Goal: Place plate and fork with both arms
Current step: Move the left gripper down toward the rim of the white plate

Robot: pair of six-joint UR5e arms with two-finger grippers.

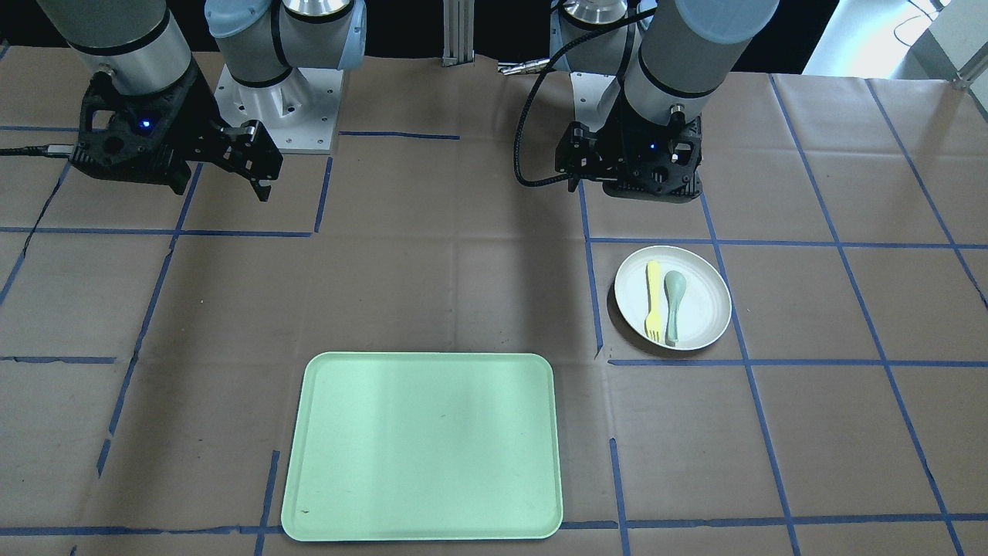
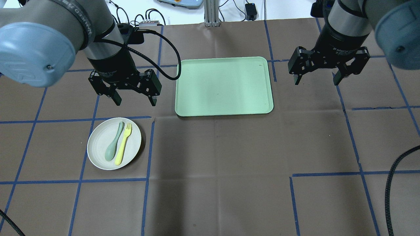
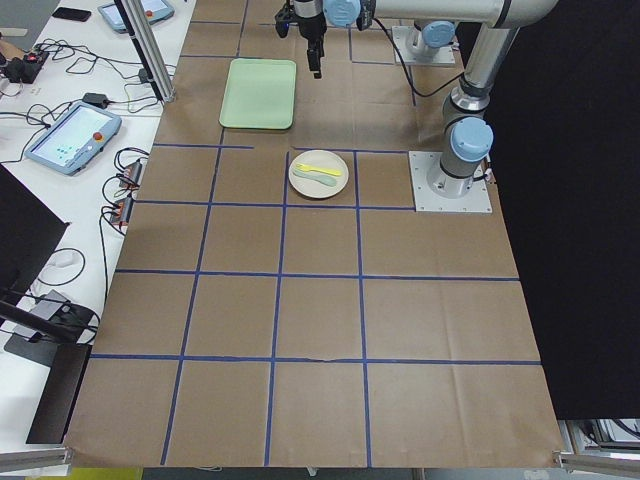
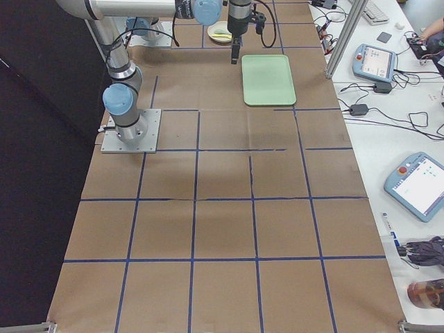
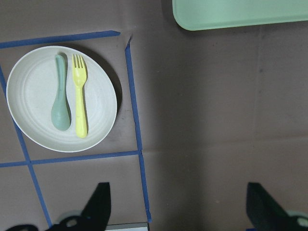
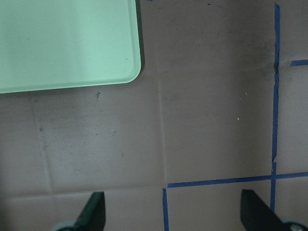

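The off-white plate (image 2: 98, 154) sits on the table at the robot's left, inside a blue-taped square. The pale-yellow fork (image 2: 123, 143) lies on it beside a grey-green spoon (image 2: 113, 146). The left wrist view shows the plate (image 5: 33, 96), fork (image 5: 80, 103) and spoon (image 5: 60, 101) from above. My left gripper (image 2: 135, 100) is open and empty. It hovers above the table just beyond the plate and a little to its right. My right gripper (image 2: 316, 80) is open and empty, hovering to the right of the tray. From the front, the plate (image 1: 706, 309) lies below the left gripper (image 1: 641, 181).
A rectangular mint-green tray (image 2: 224, 86) with nothing on it lies at the middle far side of the table, between the two grippers. Its corners show in the wrist views (image 5: 240, 12) (image 6: 62, 43). Blue tape lines cross the brown paper table cover.
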